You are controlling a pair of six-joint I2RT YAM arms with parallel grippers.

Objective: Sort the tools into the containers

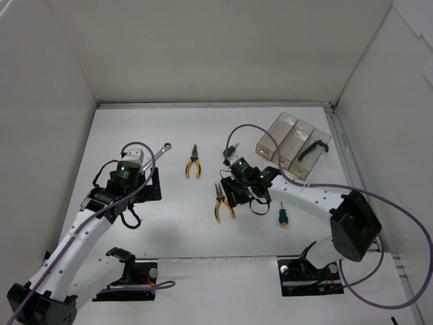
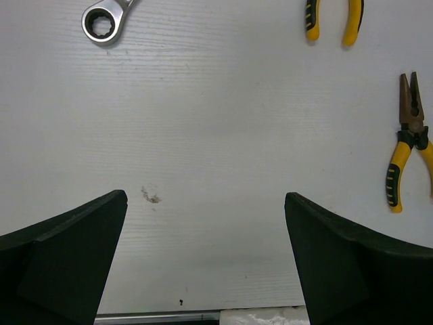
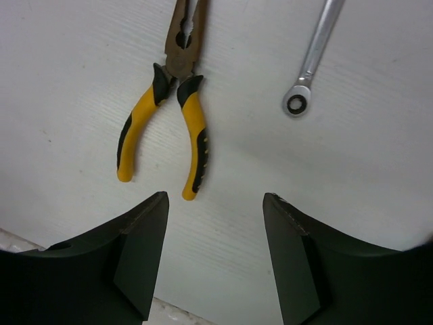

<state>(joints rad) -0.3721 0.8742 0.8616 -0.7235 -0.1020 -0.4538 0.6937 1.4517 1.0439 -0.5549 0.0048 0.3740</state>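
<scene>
**Item:** yellow-handled pliers (image 3: 177, 78), flat on the table (image 3: 61, 61) mid-scene, well left of the containers (image 1: 279, 130). Handles lie towards the right gripper (image 3: 216, 217), nose away. A silver ring wrench (image 3: 310, 64) lies just right of them.

**Right jaws:** apart and empty, short of the handle ends.

**Left gripper (image 2: 206, 203):** jaws apart and empty.

**Containers:** far right, green-handled pliers (image 1: 312, 149) at the rightmost bin.

**Handling, as judged:** centre yourself over the pivot, set the fingers across both handles, descend straight, and keep clear of the wrench.
</scene>
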